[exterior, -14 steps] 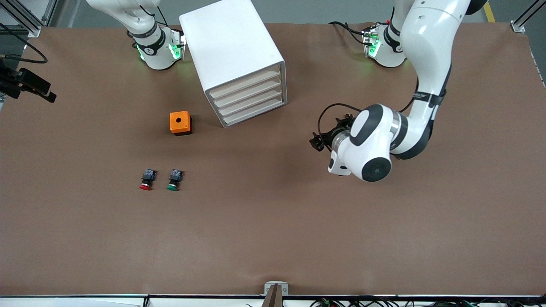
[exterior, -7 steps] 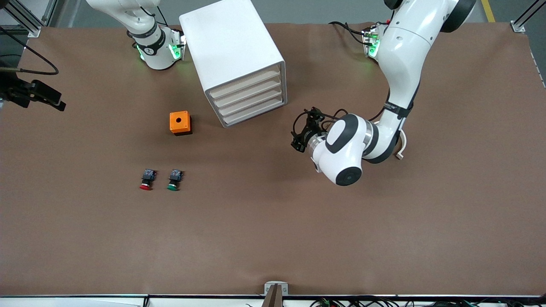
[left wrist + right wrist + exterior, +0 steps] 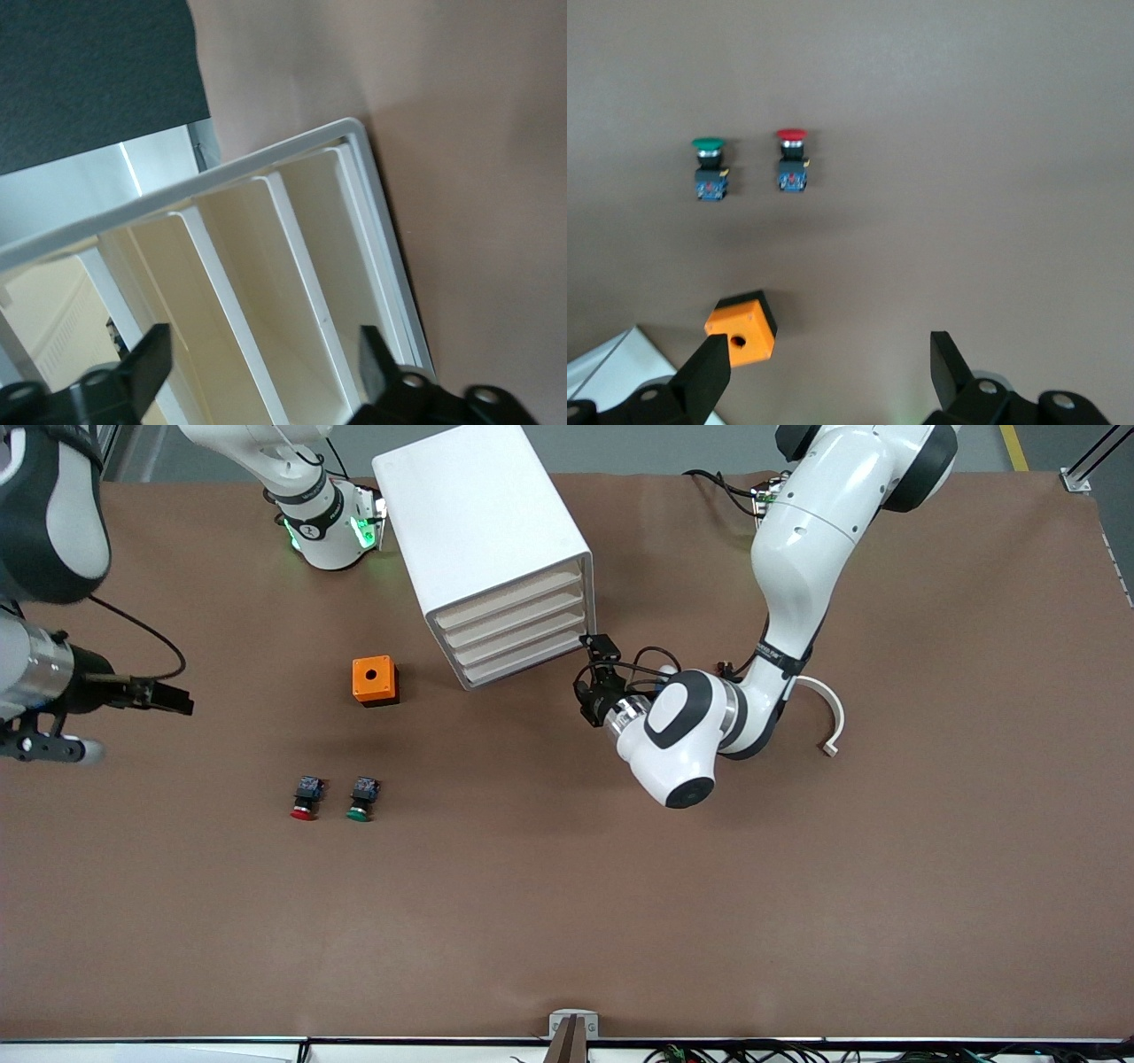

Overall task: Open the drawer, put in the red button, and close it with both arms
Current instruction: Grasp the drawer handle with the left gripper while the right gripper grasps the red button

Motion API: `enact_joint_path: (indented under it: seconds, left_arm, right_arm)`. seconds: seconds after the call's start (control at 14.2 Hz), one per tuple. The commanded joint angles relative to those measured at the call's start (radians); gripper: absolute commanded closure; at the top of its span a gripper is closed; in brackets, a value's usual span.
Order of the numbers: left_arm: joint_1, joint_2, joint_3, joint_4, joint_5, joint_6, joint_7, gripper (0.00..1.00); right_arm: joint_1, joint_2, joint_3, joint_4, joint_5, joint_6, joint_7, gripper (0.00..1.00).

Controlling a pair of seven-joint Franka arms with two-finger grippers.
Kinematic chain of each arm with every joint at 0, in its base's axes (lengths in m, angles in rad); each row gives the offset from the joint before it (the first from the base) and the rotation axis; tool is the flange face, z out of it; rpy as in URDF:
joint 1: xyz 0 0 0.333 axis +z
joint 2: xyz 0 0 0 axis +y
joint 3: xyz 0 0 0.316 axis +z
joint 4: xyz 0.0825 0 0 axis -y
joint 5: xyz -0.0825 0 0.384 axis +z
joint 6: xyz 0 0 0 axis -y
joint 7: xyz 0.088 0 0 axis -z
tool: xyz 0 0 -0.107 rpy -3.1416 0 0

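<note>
Front view: my left pincer [image 3: 592, 676] hangs at the white drawer cabinet [image 3: 496, 558], by its lowest drawer; drawers all shut. The red button [image 3: 304, 798] lies on the brown table [image 3: 797, 912], beside the green button [image 3: 361, 799], nearer the camera than the orange box [image 3: 375, 680].

Left wrist view: fingers [image 3: 151, 359] wide, facing the drawer fronts [image 3: 266, 292]. I'd line up squarely on one drawer's edge before closing.

Right wrist view: right pincer [image 3: 824, 376] wide, over bare table.

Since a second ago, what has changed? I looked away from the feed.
The left pincer swung in to the drawer cabinet, open and empty. The right pincer came into view over the table's right-arm end, open. Red button, green button and orange box stayed put.
</note>
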Motion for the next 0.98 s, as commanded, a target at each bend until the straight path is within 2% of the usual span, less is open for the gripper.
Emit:
enact_joint_path:
  seconds: [0.0, 0.07, 0.21, 0.35, 0.49, 0.7, 0.91]
  left_arm:
    - [-0.008, 0.030, 0.004, 0.026, -0.066, -0.023, -0.049, 0.36]
    - [-0.011, 0.032, 0.004, 0.021, -0.077, -0.023, -0.052, 0.40]
    - [-0.037, 0.032, 0.000, 0.014, -0.082, -0.024, -0.055, 0.40]
    - [-0.065, 0.041, -0.003, 0.011, -0.084, -0.029, -0.055, 0.40]
    - [-0.073, 0.044, -0.022, -0.003, -0.096, -0.032, -0.086, 0.40]
    - [-0.074, 0.044, -0.055, -0.043, -0.096, -0.032, -0.106, 0.41]
    - [-0.088, 0.046, -0.058, -0.058, -0.094, -0.041, -0.115, 0.52]
  right_arm:
    - [0.001, -0.002, 0.006, -0.093, -0.003, 0.140, 0.023, 0.00]
    - [0.006, 0.000, 0.008, -0.130, -0.003, 0.198, 0.054, 0.00]
    - [0.008, 0.017, 0.009, -0.205, 0.024, 0.319, 0.083, 0.00]
    - [0.024, 0.031, 0.009, -0.311, 0.096, 0.462, 0.088, 0.00]
    - [0.044, 0.063, 0.009, -0.400, 0.101, 0.638, 0.089, 0.00]
    - [0.092, 0.135, 0.008, -0.399, 0.101, 0.726, 0.184, 0.00]
    - [0.115, 0.179, 0.008, -0.400, 0.099, 0.779, 0.198, 0.00]
